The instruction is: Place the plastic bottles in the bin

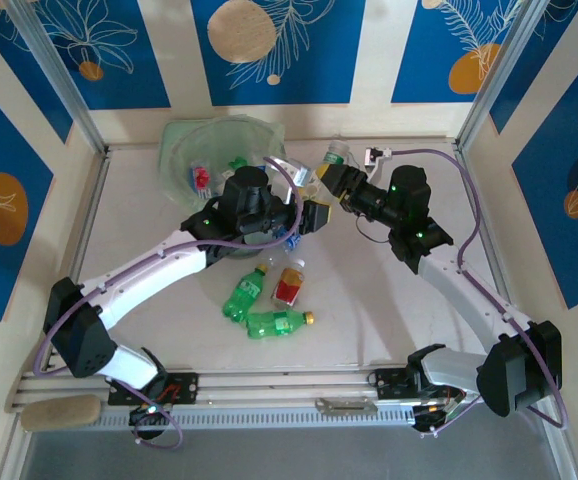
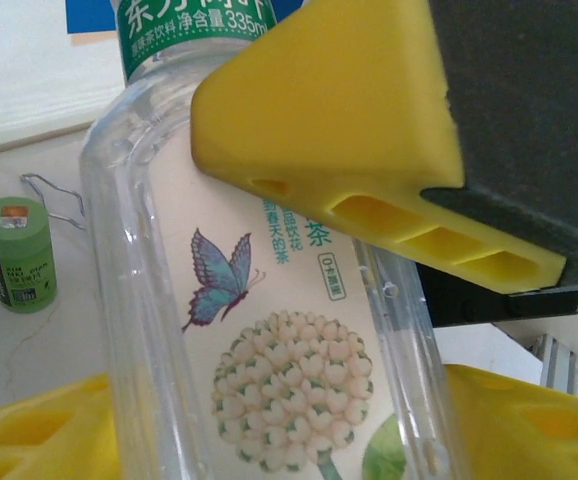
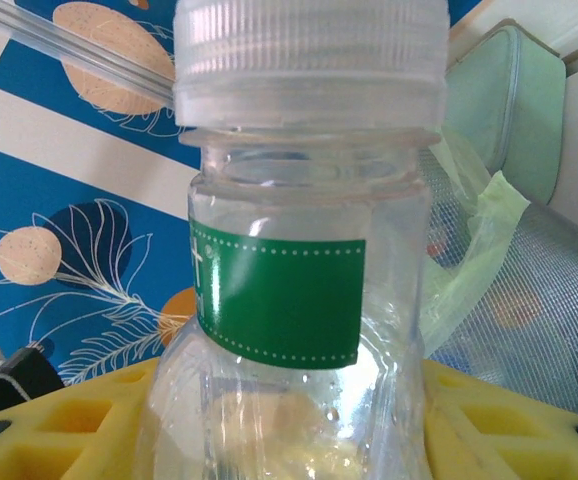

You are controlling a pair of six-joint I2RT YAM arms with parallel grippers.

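**Left gripper** (image 1: 307,222), centre of the top view: jaws bracket the butterfly-label bottle (image 2: 259,330). Whether they press on it cannot be told. The clear wall looks slick and round, so both pads should probably seat squarely on the body before any lift.

**Right gripper** (image 1: 335,178), just to the right: clamped on the green-band bottle (image 3: 289,300) below its neck, holding it aloft.

**The bin** (image 1: 181,145) stands at upper left of both. Each bottle should pass over the rim before release.

**Loose bottles** (image 1: 244,297) lie at lower centre.
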